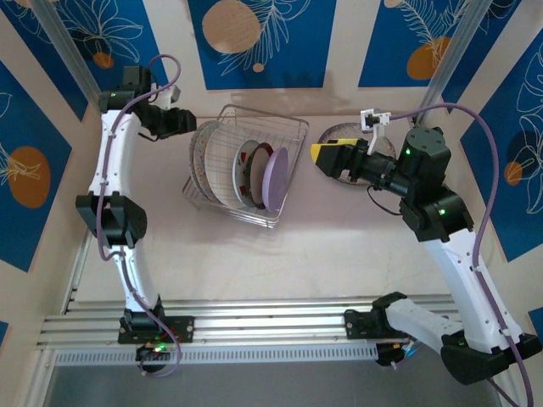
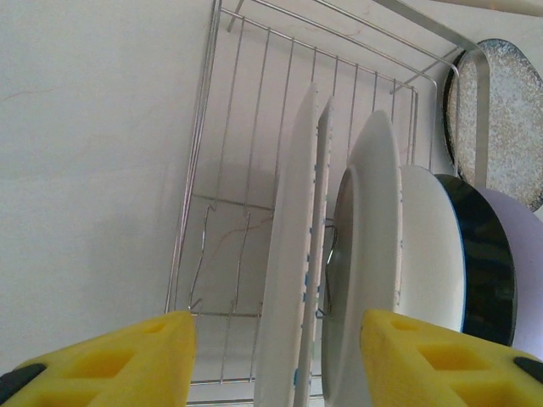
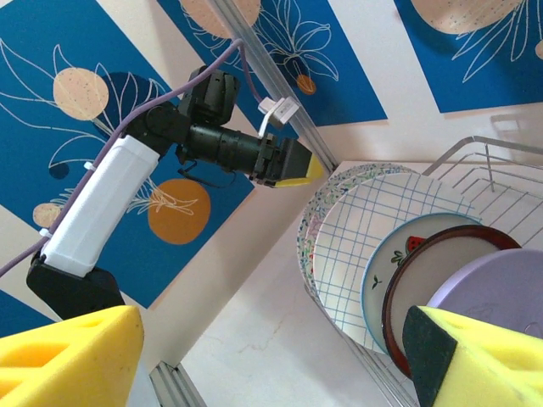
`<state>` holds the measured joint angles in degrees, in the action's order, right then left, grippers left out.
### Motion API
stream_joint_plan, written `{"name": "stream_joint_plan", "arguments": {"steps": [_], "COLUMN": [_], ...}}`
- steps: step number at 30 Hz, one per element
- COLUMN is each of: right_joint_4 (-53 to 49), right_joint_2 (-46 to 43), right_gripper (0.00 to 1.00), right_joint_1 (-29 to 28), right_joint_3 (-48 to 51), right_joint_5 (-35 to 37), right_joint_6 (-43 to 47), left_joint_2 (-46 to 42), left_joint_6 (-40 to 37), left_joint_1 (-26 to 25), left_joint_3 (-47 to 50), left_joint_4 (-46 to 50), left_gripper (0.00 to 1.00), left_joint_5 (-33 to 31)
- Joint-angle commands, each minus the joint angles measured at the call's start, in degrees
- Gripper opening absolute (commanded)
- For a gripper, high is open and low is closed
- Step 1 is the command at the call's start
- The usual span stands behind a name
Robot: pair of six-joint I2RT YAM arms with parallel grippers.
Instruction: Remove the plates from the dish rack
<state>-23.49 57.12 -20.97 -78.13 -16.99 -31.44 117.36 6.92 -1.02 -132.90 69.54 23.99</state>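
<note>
Yellow fingers (image 2: 127, 356) of the left gripper (image 2: 276, 348) stood apart, cut off by the frame, clasping nothing; the right gripper (image 3: 271, 339) gaped empty too. Between them, plates (image 1: 254, 170) stood on edge in the rack (image 1: 293, 127), overlapping so each half hid the next, their row running left to right on a pale table (image 1: 339, 246). A speckled plate (image 1: 338, 134) lay flat beside the rack, partly behind the right gripper. Blue floral panels (image 1: 288, 42) lined the walls.
</note>
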Motion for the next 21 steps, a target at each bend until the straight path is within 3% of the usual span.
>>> {"name": "stream_joint_plan", "arguments": {"steps": [1, 21], "right_joint_4": [0.0, 0.7], "right_joint_2": [-0.7, -0.4], "right_gripper": [0.81, 0.81], "right_joint_1": [-0.1, -0.1], "right_joint_3": [-1.0, 0.3], "right_joint_5": [-0.7, -0.6], "right_joint_6": [-0.5, -2.5], "left_joint_2": [1.1, 2.3], "left_joint_6": [-1.4, -2.2], "left_joint_1": [0.0, -1.4], "left_joint_3": [-1.7, -1.7], "left_joint_4": [1.4, 2.6], "left_gripper": [0.53, 0.48], "left_joint_5": [0.9, -2.4]}}
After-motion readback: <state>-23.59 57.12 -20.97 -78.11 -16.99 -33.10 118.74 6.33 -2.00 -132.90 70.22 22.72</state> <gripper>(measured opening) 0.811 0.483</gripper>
